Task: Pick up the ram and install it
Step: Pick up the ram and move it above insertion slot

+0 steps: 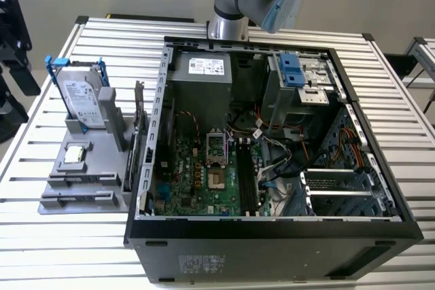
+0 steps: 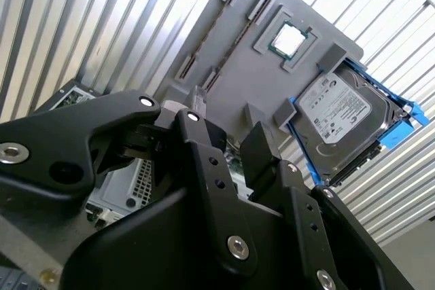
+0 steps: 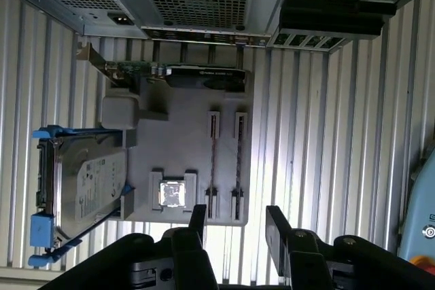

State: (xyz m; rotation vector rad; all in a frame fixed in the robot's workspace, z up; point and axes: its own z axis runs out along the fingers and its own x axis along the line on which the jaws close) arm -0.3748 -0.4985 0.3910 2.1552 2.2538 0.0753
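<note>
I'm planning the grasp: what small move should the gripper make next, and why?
Probably lower toward the gray holder and centre over the ram: the gripper is open, holds nothing, and hangs apart from the ram, which sits in its slot.

Soft, even light covers the bench (image 1: 68,249) in the exterior view, while the inside of the computer case (image 1: 272,252) lies dim and shadowed. In both wrist views glare bleaches the bench's ribs white, and the close jaws show near-black.

Ram (image 3: 239,161) open from above in gray holder (image 3: 177,134), hard drive (image 3: 85,181) upright aside, graphics card (image 3: 197,74) at one end
</note>
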